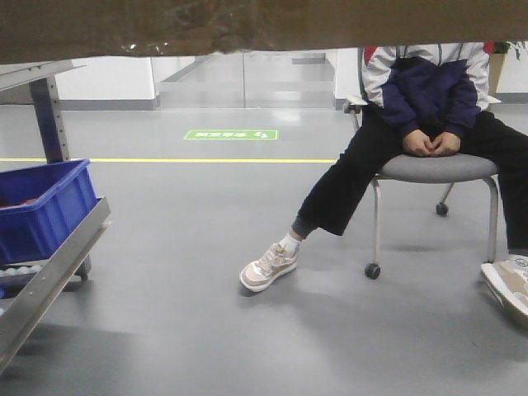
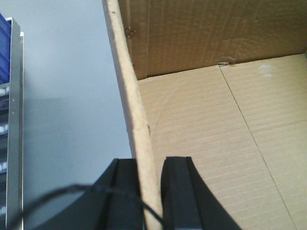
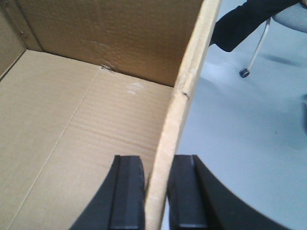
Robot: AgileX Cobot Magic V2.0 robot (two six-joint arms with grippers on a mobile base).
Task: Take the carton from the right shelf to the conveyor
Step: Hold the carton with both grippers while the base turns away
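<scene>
The brown carton [image 1: 247, 25] is held up in the air; its underside fills the top of the front view. In the left wrist view my left gripper [image 2: 151, 187] is shut on the carton's left wall [image 2: 132, 96], one finger inside and one outside. In the right wrist view my right gripper [image 3: 157, 189] is shut on the carton's right wall [image 3: 184, 96] in the same way. The carton is open on top and empty inside [image 2: 216, 124]. The shelf [image 1: 49, 272], a metal frame with rollers, slopes along the lower left. The conveyor is out of view.
A blue plastic bin [image 1: 41, 206] sits on the shelf at the left. A person [image 1: 421, 107] sits on a wheeled chair [image 1: 437, 169] at the right, legs stretched across the grey floor. A yellow floor line [image 1: 206, 160] runs across the middle distance.
</scene>
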